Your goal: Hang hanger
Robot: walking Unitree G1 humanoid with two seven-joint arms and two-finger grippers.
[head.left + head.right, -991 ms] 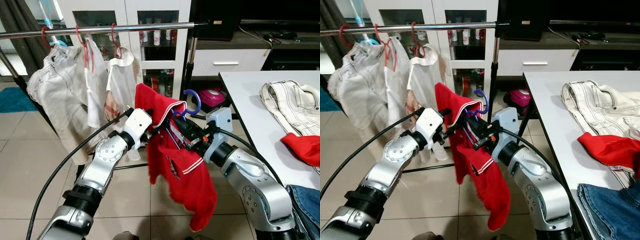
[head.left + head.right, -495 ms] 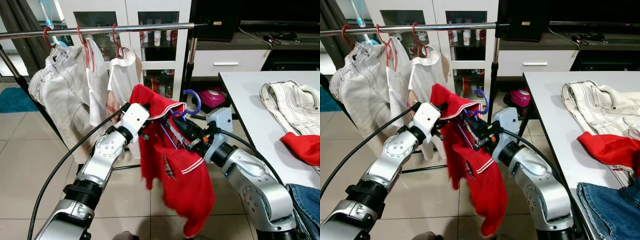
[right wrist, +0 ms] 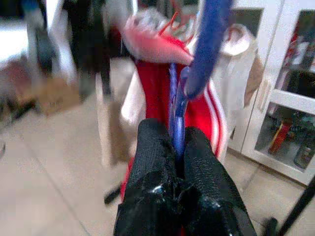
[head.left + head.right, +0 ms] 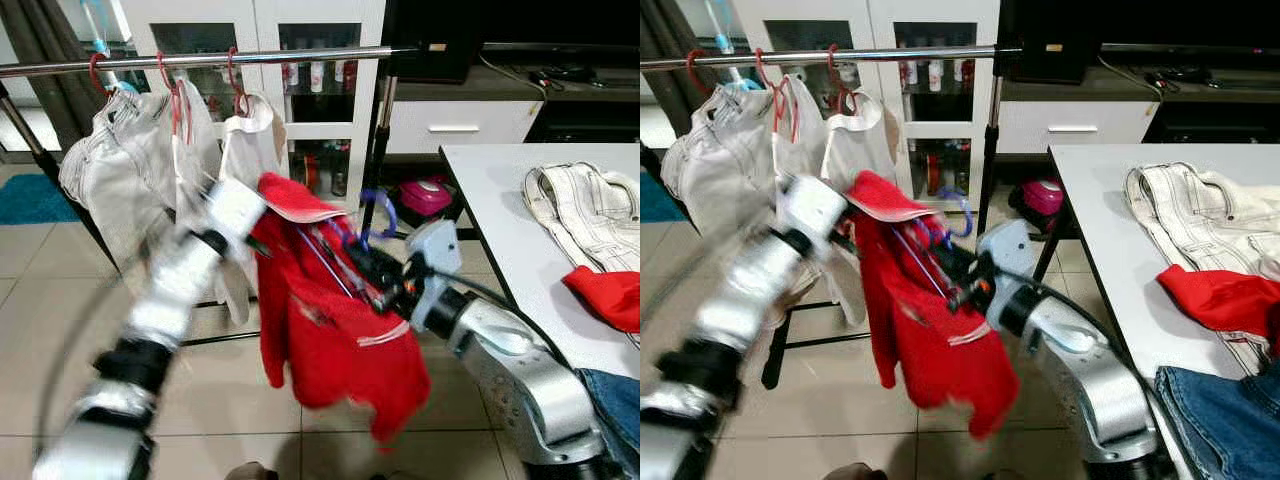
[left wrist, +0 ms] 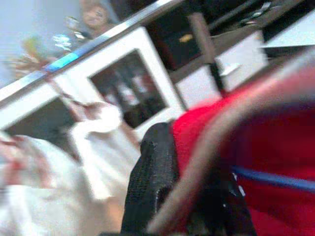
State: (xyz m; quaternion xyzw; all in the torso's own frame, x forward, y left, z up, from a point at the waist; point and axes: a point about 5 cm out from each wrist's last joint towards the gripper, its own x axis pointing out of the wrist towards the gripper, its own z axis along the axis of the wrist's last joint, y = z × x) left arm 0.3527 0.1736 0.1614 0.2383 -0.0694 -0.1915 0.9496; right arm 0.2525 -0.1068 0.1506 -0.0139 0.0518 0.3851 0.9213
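Across the left of the room a metal rail (image 4: 200, 60) carried three pale garments (image 4: 120, 170) on red hooks, well above both grippers. Below it the left gripper (image 4: 262, 215), blurred, sat at the shoulder of a red shirt (image 4: 330, 330); in the left wrist view one black finger (image 5: 150, 182) lay against the red cloth and its pale collar edge, but I could not tell whether the fingers were closed on it.

Just to the right, the right gripper (image 3: 172, 157) had its two fingers pinched tight on the blue hanger (image 3: 178, 113), the thin neck clamped between the pads. The hanger's hook (image 4: 380, 215) rose above those jaws, and the shirt hung from the hanger below and ahead of them — the whole load sat between the two grippers, lower than the rail and clear of it.

Further right, a white table (image 4: 480, 190) held white jeans (image 4: 590, 215) and another red piece (image 4: 610, 295).

The risk, as I judged it: the neck is thin and the shirt heavy, so the hanger could twist in the pinch and the hook miss the rail — or the shirt could slide off its shoulder if the left gripper pulls.
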